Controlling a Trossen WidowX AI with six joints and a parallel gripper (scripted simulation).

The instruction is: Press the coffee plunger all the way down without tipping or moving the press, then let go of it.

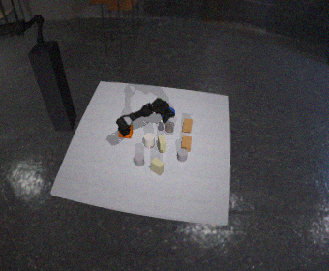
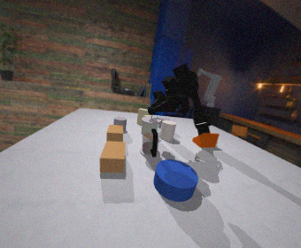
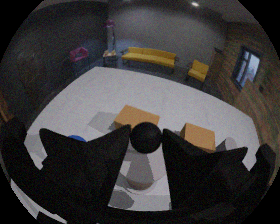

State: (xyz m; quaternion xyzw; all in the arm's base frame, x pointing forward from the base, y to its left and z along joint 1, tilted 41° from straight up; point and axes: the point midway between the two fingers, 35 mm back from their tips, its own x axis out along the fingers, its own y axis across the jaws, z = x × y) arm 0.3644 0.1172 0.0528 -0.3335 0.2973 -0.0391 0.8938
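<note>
The coffee press point(image 1: 169, 128) point(image 2: 148, 138) point(image 3: 140, 182) is a clear glass cylinder standing upright on the pale table, with a black side handle in the exterior view. Its black round plunger knob point(image 3: 146, 137) sits between the fingertips in the wrist view. My gripper point(image 1: 167, 120) point(image 2: 150, 112) point(image 3: 146, 130) is shut on the knob, directly above the press. In the exterior view the fingers are close above the lid. The knob is not distinct in the top and exterior views, and the plunger's depth inside the glass is hard to tell.
A blue cylinder point(image 1: 172, 111) point(image 2: 176, 179) point(image 3: 76, 138) and two orange blocks point(image 2: 113, 159) point(image 3: 198, 137) stand near the press. A white cylinder point(image 1: 149, 140) point(image 2: 168, 131), two yellow blocks point(image 1: 163, 143) point(image 1: 158, 165) and grey cylinders point(image 1: 138, 159) point(image 1: 182, 155) stand farther along. An orange piece point(image 1: 126, 134) point(image 2: 206, 140) is at the arm's base.
</note>
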